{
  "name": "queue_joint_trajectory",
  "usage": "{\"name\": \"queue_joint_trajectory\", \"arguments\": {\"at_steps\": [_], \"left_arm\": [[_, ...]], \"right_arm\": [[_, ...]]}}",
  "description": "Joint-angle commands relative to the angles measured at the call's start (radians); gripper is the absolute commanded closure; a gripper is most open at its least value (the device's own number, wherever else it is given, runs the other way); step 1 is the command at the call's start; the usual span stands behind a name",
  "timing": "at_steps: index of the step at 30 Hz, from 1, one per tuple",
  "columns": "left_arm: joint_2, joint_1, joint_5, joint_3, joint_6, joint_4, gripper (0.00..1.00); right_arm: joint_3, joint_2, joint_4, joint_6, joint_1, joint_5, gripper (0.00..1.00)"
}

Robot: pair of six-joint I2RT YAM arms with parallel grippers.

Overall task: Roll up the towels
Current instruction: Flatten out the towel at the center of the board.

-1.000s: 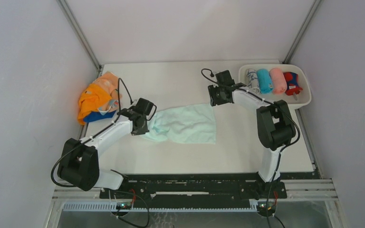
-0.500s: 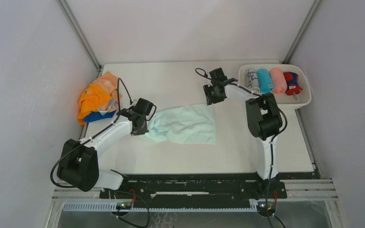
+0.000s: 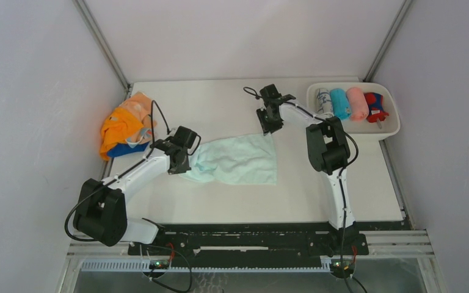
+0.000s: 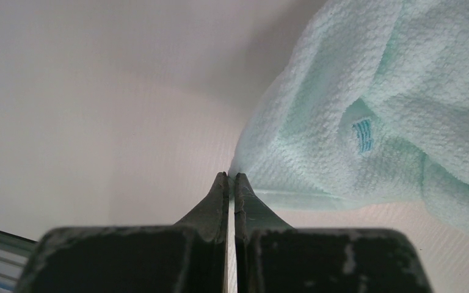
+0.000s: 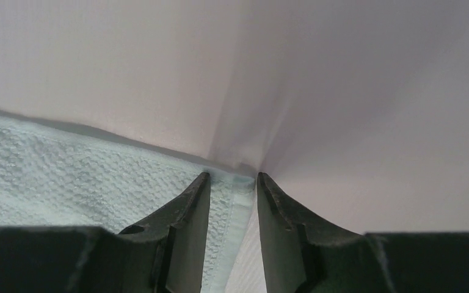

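A pale mint towel (image 3: 238,160) lies spread near the middle of the white table (image 3: 220,104), mostly flat, with its left end bunched into soft folds. The left gripper (image 3: 189,163) sits at that bunched end. In the left wrist view, this gripper (image 4: 228,178) has its two fingers pressed together, and their tips are right at the edge of the mint towel (image 4: 366,110). The towel's edge is pinched between them.

The right gripper (image 3: 270,128) is at the towel's upper right corner. In the right wrist view, the right gripper (image 5: 232,177) has a narrow gap between its fingers, and the hemmed corner of the mint towel (image 5: 67,177) lies in that gap.

At the left edge of the frame, unrolled towels are heaped together: an orange towel (image 3: 117,131), a peach towel (image 3: 138,105) and a dark blue towel (image 3: 126,150) beneath them. At the upper right, a white tray (image 3: 388,127) holds rolled towels side by side, among them a turquoise roll (image 3: 340,104) and a pink roll (image 3: 358,102).
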Motion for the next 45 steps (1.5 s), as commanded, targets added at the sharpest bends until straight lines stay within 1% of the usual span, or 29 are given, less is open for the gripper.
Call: {"name": "queue_joint_trajectory", "arguments": {"at_steps": [1,13,16,18,20,24,25,31,39,42,45], "left_arm": [[-0.037,-0.001,-0.023,-0.007,-0.007,-0.003,1.00],[-0.032,0.000,-0.028,-0.003,-0.007,-0.005,1.00],[-0.033,-0.001,-0.028,-0.002,-0.006,-0.006,1.00],[-0.032,0.001,-0.030,-0.001,-0.004,-0.006,1.00],[-0.033,0.001,-0.031,0.006,-0.001,-0.007,1.00],[-0.036,0.015,-0.047,0.045,0.017,-0.025,1.00],[-0.038,0.025,-0.056,0.064,0.027,-0.032,1.00],[-0.052,0.085,-0.115,0.252,0.124,-0.080,1.00],[-0.062,0.095,-0.219,0.592,0.323,-0.086,1.00],[-0.085,0.095,-0.230,0.661,0.380,-0.070,1.00],[-0.147,0.096,-0.220,0.680,0.400,-0.067,1.00]], "right_arm": [[0.038,0.057,-0.119,0.004,0.014,0.079,0.67],[-0.012,0.016,-0.132,-0.002,0.009,0.141,0.66],[-0.014,0.018,-0.136,-0.002,0.011,0.155,0.68],[-0.013,0.018,-0.137,-0.002,0.010,0.159,0.72],[-0.013,0.017,-0.134,-0.003,0.007,0.160,0.78],[-0.013,0.004,-0.131,-0.007,-0.017,0.157,1.00],[-0.013,-0.007,-0.128,-0.011,-0.025,0.157,1.00],[-0.027,-0.164,-0.096,-0.040,-0.068,0.185,1.00],[-0.071,-0.468,0.006,-0.069,-0.099,0.243,1.00],[-0.119,-0.601,0.069,-0.075,-0.098,0.247,1.00],[-0.200,-0.724,0.113,-0.072,-0.092,0.243,1.00]]}}
